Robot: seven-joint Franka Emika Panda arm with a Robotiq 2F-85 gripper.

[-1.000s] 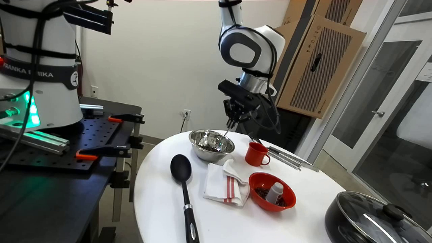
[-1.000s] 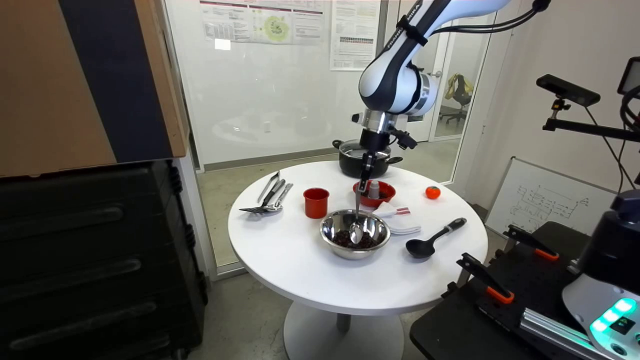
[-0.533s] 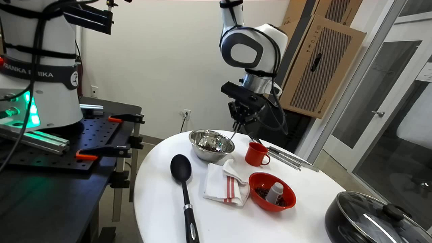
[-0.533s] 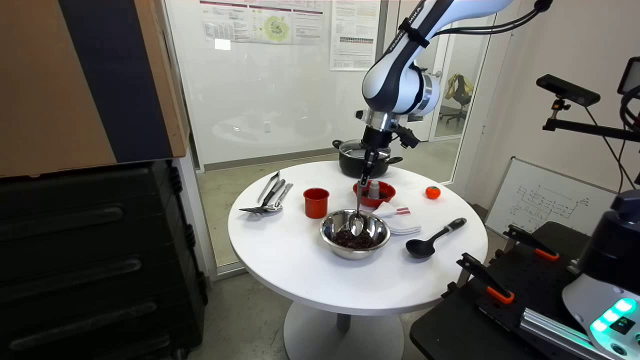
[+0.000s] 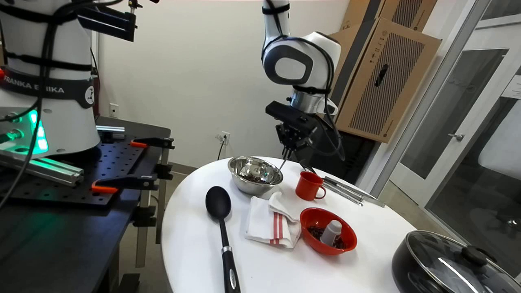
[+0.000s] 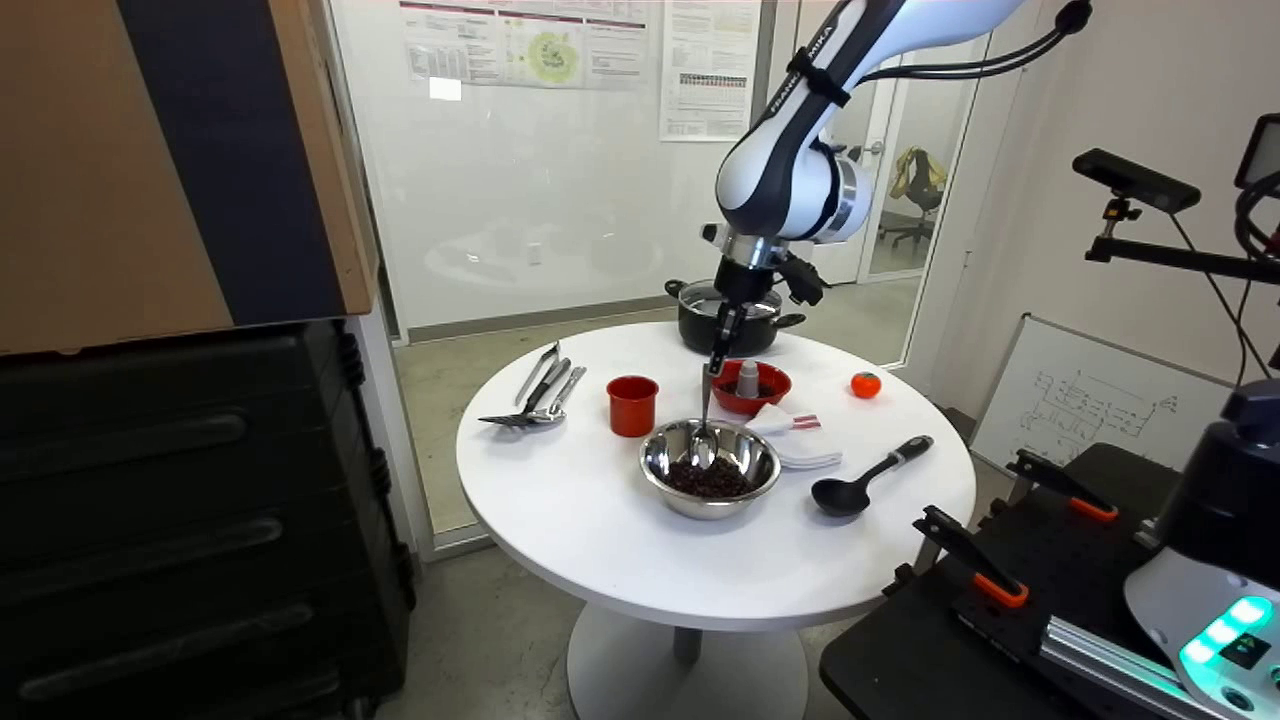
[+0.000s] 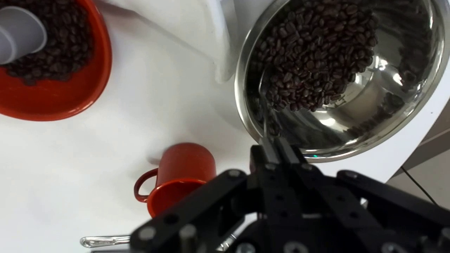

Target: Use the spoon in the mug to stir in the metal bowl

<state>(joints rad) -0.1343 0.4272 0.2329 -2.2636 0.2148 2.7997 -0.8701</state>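
Observation:
The metal bowl [image 6: 706,508], shiny and holding dark beans, stands on the white table in all views. My gripper [image 7: 274,142] is shut on the spoon [image 6: 704,447], gripping its thin silver handle above the bowl's rim. Head down, the spoon leans inside the bowl along the wall nearer the mug; in the wrist view its head [image 7: 266,79] lies at the edge of the beans. Only the upper handle [image 5: 283,163] shows in an exterior view. Beside the bowl stands the red mug [image 7: 186,163], upright, with my gripper above and between the two.
A folded white towel [image 5: 264,224] lies close to the metal bowl. Around it are a red bowl [image 5: 351,244] with beans and a grey cup, a large black spoon [image 6: 845,495], metal utensils [image 6: 540,395], a lidded pot [image 6: 700,330] and a tomato [image 6: 866,385].
Gripper and spoon have shifted from nearer the middle of the metal bowl toward its wall on the mug's side. The grip looks the same; the bowl and mug have stayed put.

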